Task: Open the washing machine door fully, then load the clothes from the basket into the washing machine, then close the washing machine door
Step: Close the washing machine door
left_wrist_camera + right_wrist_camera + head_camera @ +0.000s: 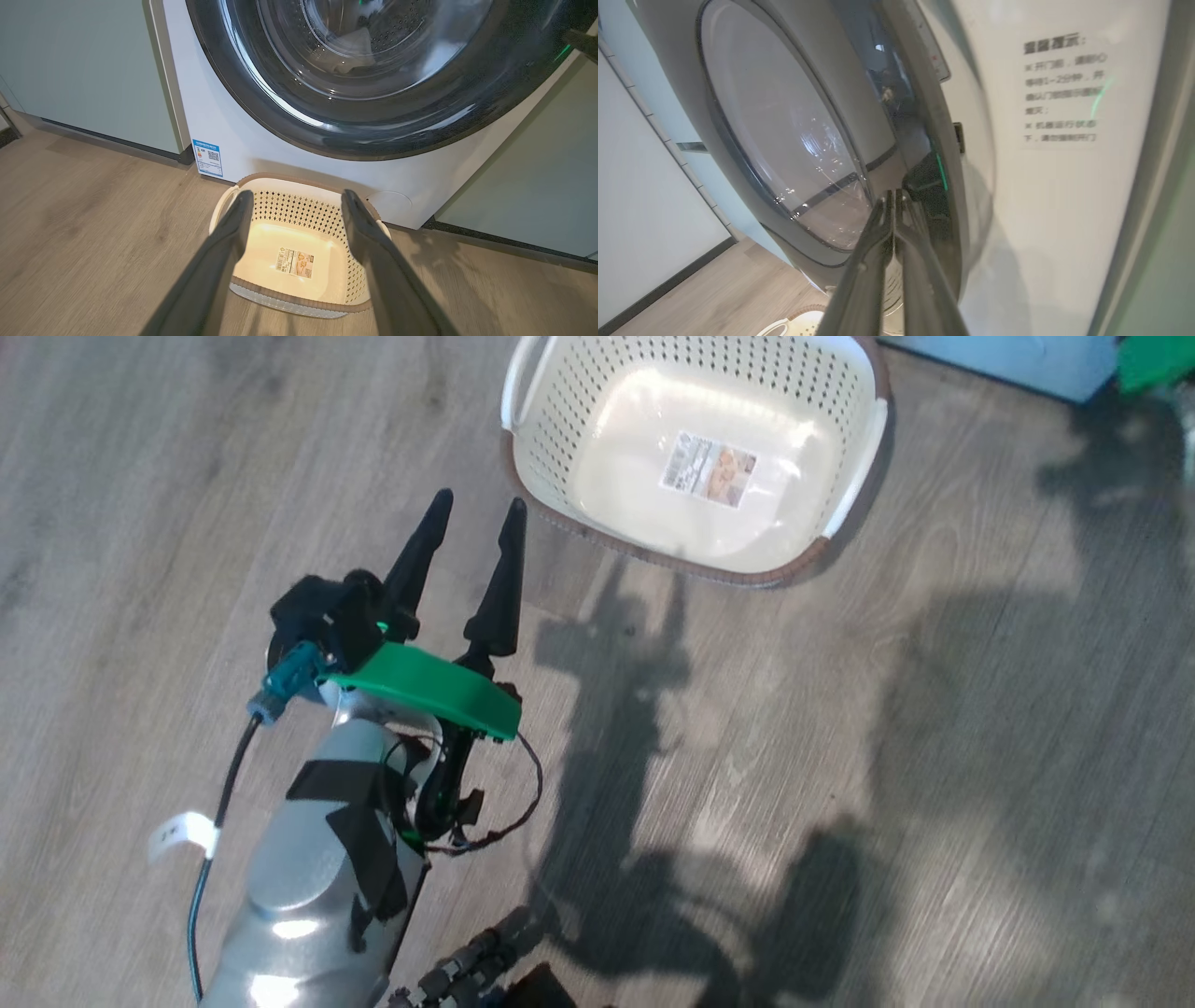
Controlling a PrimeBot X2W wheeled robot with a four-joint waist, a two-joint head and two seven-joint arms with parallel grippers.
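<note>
The left gripper [478,504] hangs released above the wooden floor [840,756], its two dark fingers [425,555] spread wide with nothing between them. In the left wrist view they frame the basket [303,210] from above without touching it. A green bracket [429,686] sits across the wrist, and a black cable [219,803] runs down the silver forearm [308,877].

Just past the fingertips the basket stands on the floor. Its perforated cream walls and brown rim are in full sight, and the label sticker [709,471] shows on its bare bottom. Its far side stands close against the lower front of the washing machine [243,140].

A blue label sticker [208,157] sits at the lower left corner of the machine's white front, with pale green cabinet panels [84,60] to either side.

Above the basket the door [261,107] shows its wide glossy black rim and bulging glass. Through the glass a pale piece of the clothes [352,49] lies in the perforated steel drum [397,32].

The right gripper [895,193] is clenched, its fingers pressed together on nothing. Its tips lie at the door's dark rim, beside the white front with a printed notice [1059,88]. I cannot tell whether they touch the rim, nor whether the door is latched.
</note>
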